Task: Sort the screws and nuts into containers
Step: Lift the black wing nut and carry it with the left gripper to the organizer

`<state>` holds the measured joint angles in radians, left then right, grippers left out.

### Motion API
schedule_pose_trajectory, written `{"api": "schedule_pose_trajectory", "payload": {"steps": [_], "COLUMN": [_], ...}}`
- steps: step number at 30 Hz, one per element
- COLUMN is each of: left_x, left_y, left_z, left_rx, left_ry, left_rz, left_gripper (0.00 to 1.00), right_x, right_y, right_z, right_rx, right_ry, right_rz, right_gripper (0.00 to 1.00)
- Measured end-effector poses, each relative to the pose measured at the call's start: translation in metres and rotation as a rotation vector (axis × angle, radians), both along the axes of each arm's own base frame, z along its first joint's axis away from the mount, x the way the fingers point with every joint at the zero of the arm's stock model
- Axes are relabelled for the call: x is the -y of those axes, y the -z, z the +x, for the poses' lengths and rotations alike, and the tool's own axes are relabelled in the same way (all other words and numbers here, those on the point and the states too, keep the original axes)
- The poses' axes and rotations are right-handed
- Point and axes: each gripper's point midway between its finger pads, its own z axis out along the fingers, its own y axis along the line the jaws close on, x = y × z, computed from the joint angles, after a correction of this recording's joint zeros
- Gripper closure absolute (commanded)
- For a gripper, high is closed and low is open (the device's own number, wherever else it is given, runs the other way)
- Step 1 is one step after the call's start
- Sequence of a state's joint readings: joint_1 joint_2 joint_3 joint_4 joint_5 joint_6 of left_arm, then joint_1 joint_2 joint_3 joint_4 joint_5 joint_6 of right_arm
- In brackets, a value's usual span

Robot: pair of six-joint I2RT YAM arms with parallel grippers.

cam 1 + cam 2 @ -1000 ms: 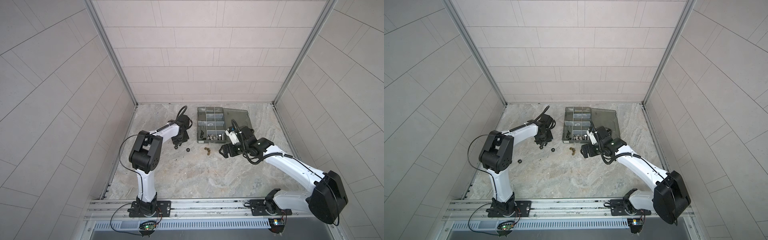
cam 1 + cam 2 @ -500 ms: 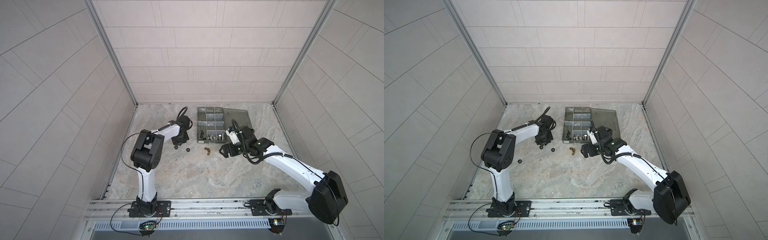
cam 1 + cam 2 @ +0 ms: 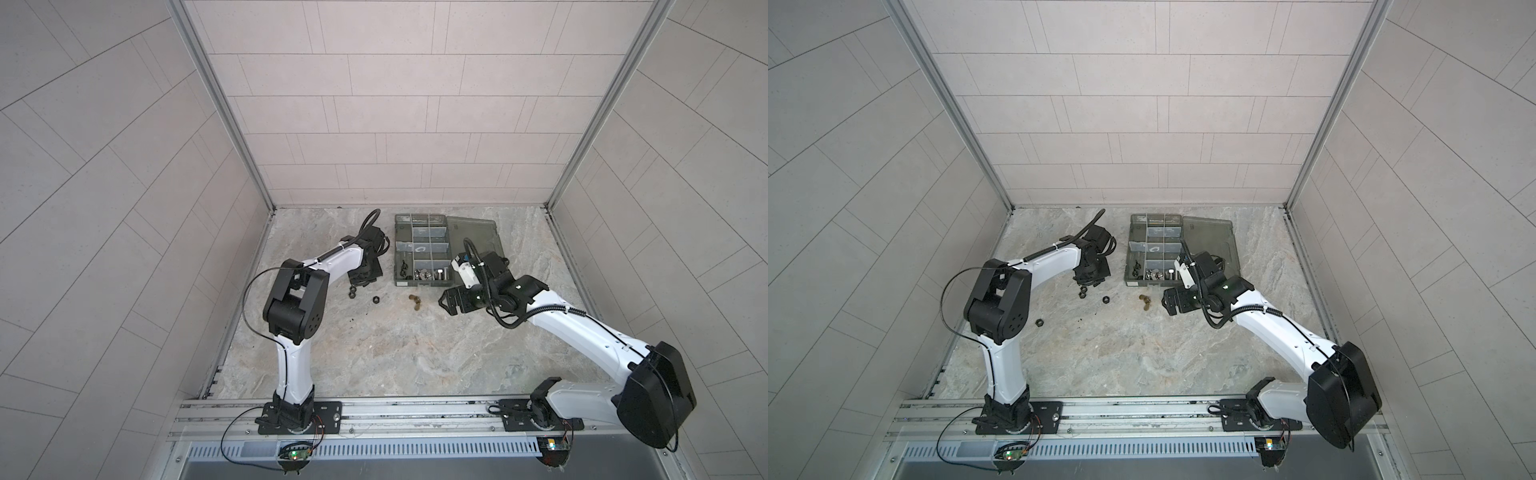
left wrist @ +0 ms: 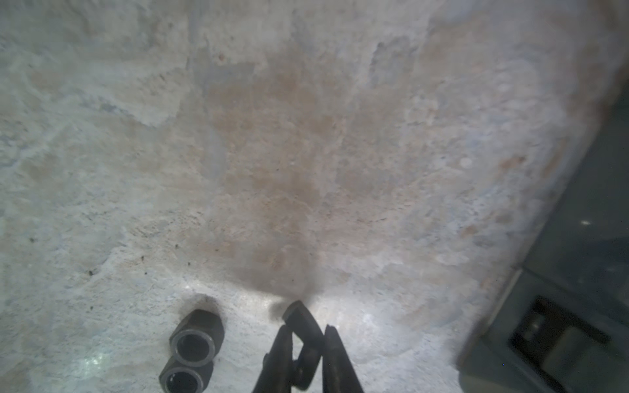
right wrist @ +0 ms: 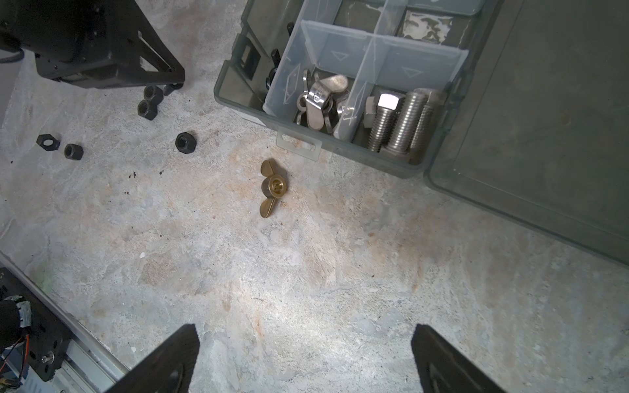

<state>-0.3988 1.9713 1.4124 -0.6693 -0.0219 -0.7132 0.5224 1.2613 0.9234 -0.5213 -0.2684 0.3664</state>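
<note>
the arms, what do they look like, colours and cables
Left arm and right arm: white link shells, bulky black joint housings, black cables looping alongside. The left gripper and right gripper are black, with flat tapering fingers.

Both top views were evenly bright and crisp, tiled walls (image 3: 374, 124) bowing at the edges. The left wrist view ran soft and hazy, the organizer box (image 4: 578, 306) a dark blur. In the right wrist view, glare popped off a bolt head (image 5: 389, 101) inside that box.
</note>
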Motion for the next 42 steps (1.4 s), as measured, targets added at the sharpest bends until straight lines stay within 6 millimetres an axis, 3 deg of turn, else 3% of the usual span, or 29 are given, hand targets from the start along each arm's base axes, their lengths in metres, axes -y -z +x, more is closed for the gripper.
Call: {"api": "schedule_pose_trajectory", "payload": {"steps": [4,11,15,27,32,37,42], "left_x": [0.012,0.046,0.067,0.115,0.120,0.121,0.124], "left_y": [-0.019,-0.070,-0.083,-0.047,-0.039,-0.039,-0.039], "left_z": [0.011,0.040,0.048,0.047,0.044,0.042,0.041], "left_rx": [0.039,0.154,0.186,0.126,0.109,0.100,0.100], "left_ry": [0.018,0.070,0.101,0.176,0.189,0.191,0.196], "left_rz": [-0.010,-0.047,-0.062,-0.059,-0.059,-0.063,-0.067], "left_gripper": [0.85,0.85,0.84,0.84,0.82,0.67,0.66], "right_x": [0.001,0.003,0.005,0.011,0.013,0.013,0.014], "right_y": [-0.002,-0.001,-0.004,-0.007,-0.007,-0.008,-0.008], "right_z": [-0.001,-0.002,-0.002,-0.003,-0.003,-0.003,-0.003], "right_rx": [0.007,0.002,0.010,0.011,0.010,0.015,0.014], "right_ry": [0.000,0.005,0.011,0.020,0.024,0.022,0.024], "right_rz": [0.004,0.001,0.005,0.002,0.000,0.001,0.000], "right_gripper": [0.01,0.01,0.01,0.01,0.01,0.01,0.01]}}
